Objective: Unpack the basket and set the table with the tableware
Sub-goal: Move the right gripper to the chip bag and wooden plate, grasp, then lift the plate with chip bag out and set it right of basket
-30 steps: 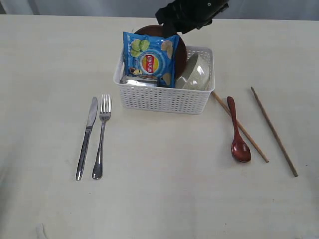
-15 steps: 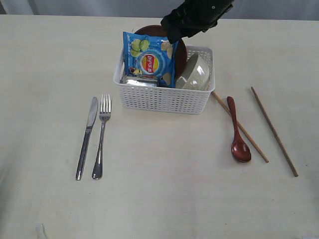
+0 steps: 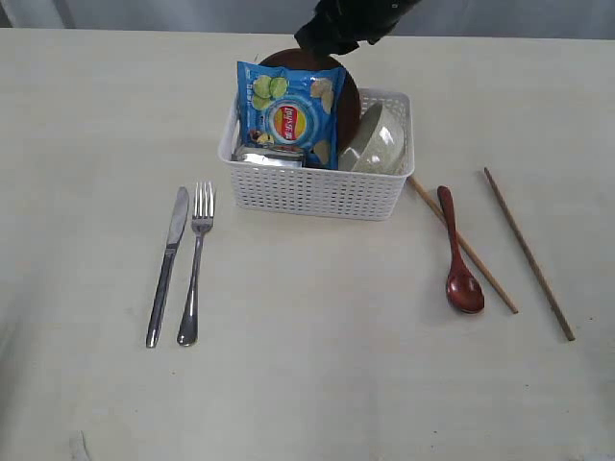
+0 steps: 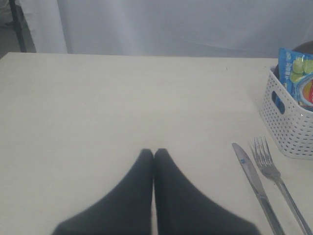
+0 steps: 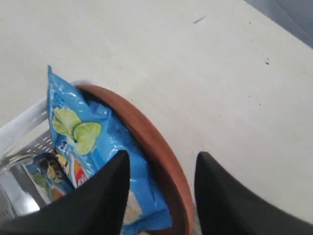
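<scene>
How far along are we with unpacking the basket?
Done: knife, fork, spoon and chopsticks lie on the table. In hand: the right claw straddles the plate rim in the basket, jaws open. To do: plate, bowl and cup.

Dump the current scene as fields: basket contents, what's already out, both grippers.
in basket: chip bag, plate on edge behind it, bowl tilted, steel cup
table, left of basket in exterior view: knife, fork, side by side
table, right of basket: spoon crossing one chopstick; second chopstick apart
left gripper: jaws shut, holding nothing
right gripper: jaws apart, plate rim between them; contact unclear
</scene>
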Tool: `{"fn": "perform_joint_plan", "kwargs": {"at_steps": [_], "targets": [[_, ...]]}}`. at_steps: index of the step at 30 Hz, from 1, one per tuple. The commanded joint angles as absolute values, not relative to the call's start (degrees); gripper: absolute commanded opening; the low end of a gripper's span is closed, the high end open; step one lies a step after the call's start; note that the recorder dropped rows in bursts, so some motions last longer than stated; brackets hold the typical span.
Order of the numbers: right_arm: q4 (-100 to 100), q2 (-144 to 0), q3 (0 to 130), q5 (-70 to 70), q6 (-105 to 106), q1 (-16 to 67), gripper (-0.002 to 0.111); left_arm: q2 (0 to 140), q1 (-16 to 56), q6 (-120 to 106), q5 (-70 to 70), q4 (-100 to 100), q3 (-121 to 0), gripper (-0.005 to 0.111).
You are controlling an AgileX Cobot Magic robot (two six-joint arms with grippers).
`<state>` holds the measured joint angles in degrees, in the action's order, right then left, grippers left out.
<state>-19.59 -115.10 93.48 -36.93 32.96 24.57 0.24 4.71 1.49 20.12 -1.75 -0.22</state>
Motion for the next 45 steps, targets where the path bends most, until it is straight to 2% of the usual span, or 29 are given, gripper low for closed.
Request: {"fn": "perform_joint_plan", "kwargs": {"at_steps": [1,4,8,10,13,19,21,35,45], "targets": [[-19.4,-115.5,93.9,-32.8,35.2,26.1,0.028,0.0,4.5,1.3,19.6,-1.8,0.0,0.000],[-19.4,-116.7,93.9,-32.6,36.7,26.5,0.033,0.0,4.5,1.3,19.6,-1.8,0.0,0.000],[-19.3,-119.0,93.9,-34.1,38.4,26.6,0.049,0.0,4.5,1.3,19.6,-1.8,0.0,0.000],[-19.3,-119.7,93.9,-33.0,37.9,26.6,0.050,0.0,4.5,1.3,19.6,-1.8,0.0,0.000],[-19.3,-120.2,93.9,-31.3,36.3,26.6,0.043,0.0,4.5,1.3,19.6,-1.8,0.0,0.000],[-19.3,-120.3,93.9,-30.6,36.7,26.8,0.008,0.0,4.5,1.3,19.6,-1.8,0.0,0.000],[-19.3,-120.3,93.9,-30.6,37.1,26.9,0.000,0.0,4.5,1.3,19.6,-1.8,0.0,0.000],[-17.0,-117.7,93.9,-31.8,37.9,26.9,0.000,0.0,4.5,1.3,19.6,-1.8,0.0,0.000],[-4.4,-113.3,93.9,-32.2,22.9,26.0,0.000,0.0,4.5,1.3,19.6,-1.8,0.0,0.000]]}}
